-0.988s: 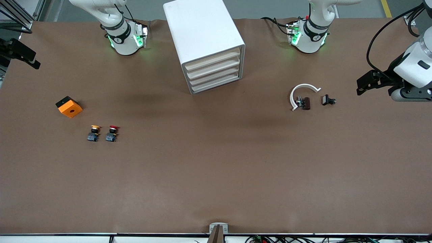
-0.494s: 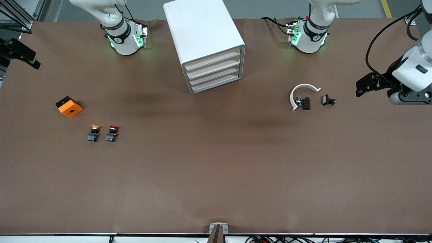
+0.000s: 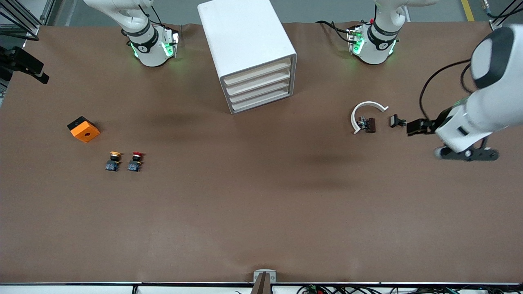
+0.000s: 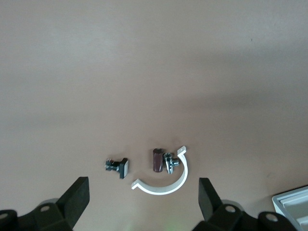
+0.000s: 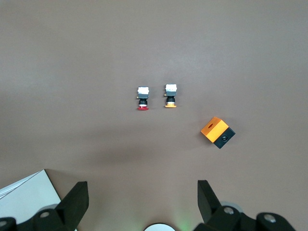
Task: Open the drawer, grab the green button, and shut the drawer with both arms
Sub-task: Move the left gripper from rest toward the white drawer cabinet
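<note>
Front view: left gripper (image 3: 416,126) (open) beside small black clip (image 3: 396,121).

This is a robotics lab or test cell, not a home or shop. Two white jointed arm bases (image 3: 151,45) and (image 3: 374,43) with glowing green status lights are bolted along one edge of a wide worktop (image 3: 261,204) covered in plain brown matting. Bundled black cables (image 3: 329,25) trail from the bases, and more wiring runs under the edge nearest the front camera. Aluminium framing (image 3: 24,18) stands at the corner by the right arm's end, over a grey industrial floor with a yellow safety line (image 3: 468,10). Laid out on the mat are sample parts: a white drawer cabinet (image 3: 249,53), an orange block (image 3: 83,129), push buttons (image 3: 124,161), a white clamp ring (image 3: 363,114).
</note>
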Available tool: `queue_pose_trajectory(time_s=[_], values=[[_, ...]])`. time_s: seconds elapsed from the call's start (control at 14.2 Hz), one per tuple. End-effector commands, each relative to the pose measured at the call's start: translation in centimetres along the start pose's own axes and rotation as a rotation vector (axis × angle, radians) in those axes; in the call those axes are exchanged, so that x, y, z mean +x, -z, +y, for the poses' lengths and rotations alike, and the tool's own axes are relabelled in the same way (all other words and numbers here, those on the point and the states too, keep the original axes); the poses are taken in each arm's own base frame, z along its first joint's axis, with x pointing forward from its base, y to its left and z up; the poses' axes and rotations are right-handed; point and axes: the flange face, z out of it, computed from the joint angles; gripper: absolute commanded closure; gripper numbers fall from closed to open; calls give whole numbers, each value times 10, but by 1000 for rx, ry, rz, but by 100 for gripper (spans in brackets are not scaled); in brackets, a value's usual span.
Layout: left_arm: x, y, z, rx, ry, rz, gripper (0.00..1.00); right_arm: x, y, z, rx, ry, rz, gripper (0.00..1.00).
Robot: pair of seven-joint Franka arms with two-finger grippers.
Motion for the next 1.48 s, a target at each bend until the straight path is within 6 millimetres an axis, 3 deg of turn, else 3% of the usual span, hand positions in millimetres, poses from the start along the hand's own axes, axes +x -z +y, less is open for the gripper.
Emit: queue_pose_trajectory(time_s=[0.0,0.28,0.56,0.99,1.2,1.41], values=[[20,-24,19,-2,-25,-6,0,-8,3,0,10,-16,5,0],[50,-80,49,-98,26,-36,0,-7,2,0,10,-16,2,0],[63,-142,109,-74,198,-107,0,-7,2,1,10,-17,2,0],[79,-173,175,-145,519,-180,0,-7,2,1,10,-17,3,0],[75,-189,207,-179,685,-261,0,-7,2,1,10,-17,2,0],[65,-201,226,-159,846,-359,0,-7,2,1,12,-17,2,0]])
